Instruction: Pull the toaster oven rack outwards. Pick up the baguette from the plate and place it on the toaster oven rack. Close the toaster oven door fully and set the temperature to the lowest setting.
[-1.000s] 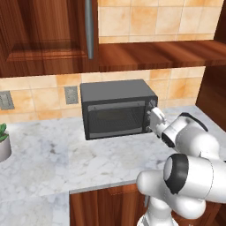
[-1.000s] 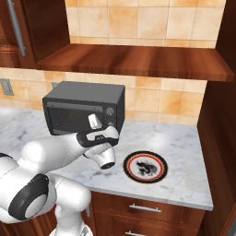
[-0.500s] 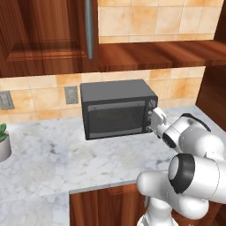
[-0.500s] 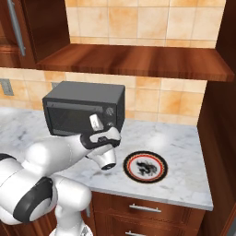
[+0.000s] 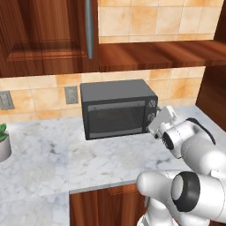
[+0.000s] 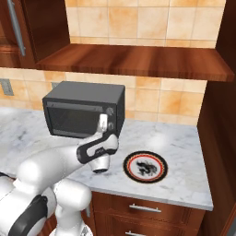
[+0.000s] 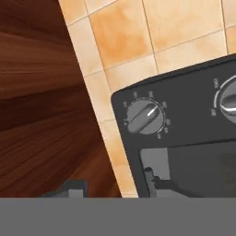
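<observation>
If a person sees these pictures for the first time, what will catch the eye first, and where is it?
The dark grey toaster oven stands against the tiled wall on the marble counter, its door closed. The white arm's end effector is raised at the oven's knob side. To the right of the oven, near the counter's front edge, lies the black-rimmed plate, with no bread on it.

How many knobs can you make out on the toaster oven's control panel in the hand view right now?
2. One full knob sits near the toaster oven's corner beside the tiled wall; a second knob is cut off at the frame's right edge. More may lie beyond the frame.
</observation>
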Tool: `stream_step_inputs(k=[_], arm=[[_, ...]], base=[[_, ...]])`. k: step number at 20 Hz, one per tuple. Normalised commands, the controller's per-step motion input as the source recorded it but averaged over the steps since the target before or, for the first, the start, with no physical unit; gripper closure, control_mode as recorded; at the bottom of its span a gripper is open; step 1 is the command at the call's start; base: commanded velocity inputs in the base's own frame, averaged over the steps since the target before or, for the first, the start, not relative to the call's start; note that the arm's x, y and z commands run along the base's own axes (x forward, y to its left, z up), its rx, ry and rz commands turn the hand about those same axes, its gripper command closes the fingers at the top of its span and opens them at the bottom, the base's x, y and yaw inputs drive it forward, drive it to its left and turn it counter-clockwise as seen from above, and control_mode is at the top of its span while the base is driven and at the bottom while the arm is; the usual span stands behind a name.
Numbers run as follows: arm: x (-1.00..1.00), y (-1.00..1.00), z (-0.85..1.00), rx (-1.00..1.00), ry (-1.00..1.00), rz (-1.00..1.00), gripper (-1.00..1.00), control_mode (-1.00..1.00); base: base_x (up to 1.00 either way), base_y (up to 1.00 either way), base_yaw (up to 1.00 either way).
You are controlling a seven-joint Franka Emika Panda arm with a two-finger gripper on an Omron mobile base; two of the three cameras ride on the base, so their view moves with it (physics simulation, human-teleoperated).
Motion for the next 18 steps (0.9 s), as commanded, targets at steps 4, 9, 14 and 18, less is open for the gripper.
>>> stream_step_inputs(k=[4, 9, 14, 18], arm=[[0.0, -0.16, 0.32, 0.41, 0.23, 0.0, -1.0, -1.0], [0.0, -0.26, 0.11, 0.35, 0.28, 0.01, -1.0, -1.0], [0.04, -0.18, 0.0, 0.3, 0.16, 0.09, -1.0, -1.0], [0.28, -0.13, -0.02, 0.25, 0.08, 0.13, -1.0, -1.0]], base=[[0.0, 0.0, 0.0], [0.0, 0.0, 0.0], [0.0, 0.0, 0.0], [0.0, 0.0, 0.0]])
